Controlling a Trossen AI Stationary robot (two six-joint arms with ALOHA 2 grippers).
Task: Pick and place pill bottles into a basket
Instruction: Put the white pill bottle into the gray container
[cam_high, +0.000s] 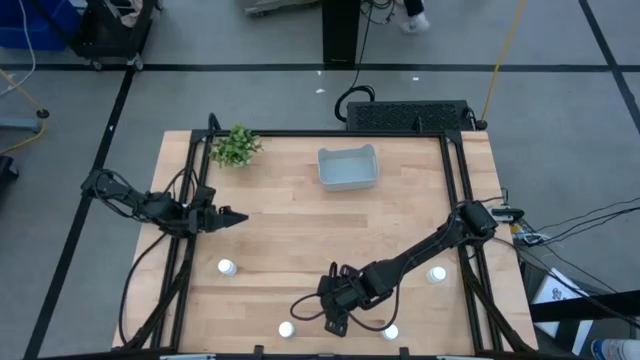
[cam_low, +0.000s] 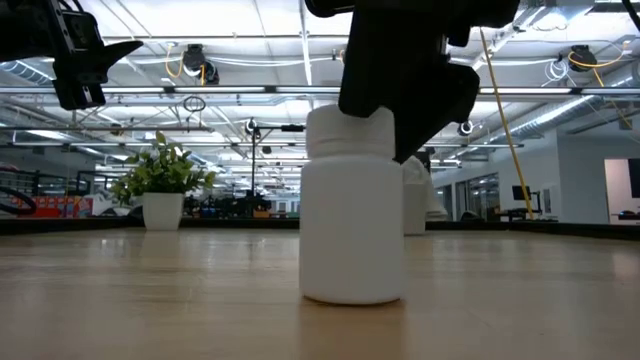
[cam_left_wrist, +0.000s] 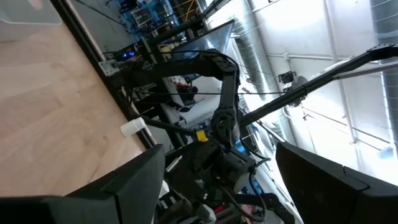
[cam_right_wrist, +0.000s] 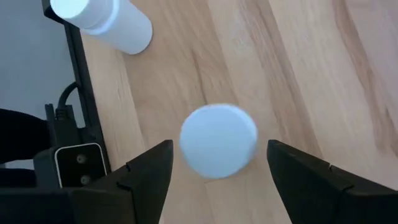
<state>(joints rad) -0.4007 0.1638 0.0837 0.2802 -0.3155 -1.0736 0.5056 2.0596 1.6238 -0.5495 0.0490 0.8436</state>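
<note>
My right gripper (cam_high: 334, 310) hangs open, pointing down, over a white pill bottle (cam_right_wrist: 219, 149) that stands upright on the table near its front edge. Its two fingers stand on either side of the round cap without touching it. The low view shows this bottle (cam_low: 352, 215) with the gripper (cam_low: 400, 80) just above it. Other bottles stand at the front left (cam_high: 227, 267), front middle (cam_high: 286, 329), front right (cam_high: 391, 332) and right (cam_high: 437, 274). The pale grey-blue basket (cam_high: 348, 167) sits at the far middle. My left gripper (cam_high: 238, 217) waits open at the left, above the table.
A small green plant (cam_high: 235, 146) in a white pot stands at the far left corner. A second bottle (cam_right_wrist: 102, 18) stands close to my right gripper by the table's black front rail (cam_right_wrist: 81, 93). Bare wood lies between the bottles and the basket.
</note>
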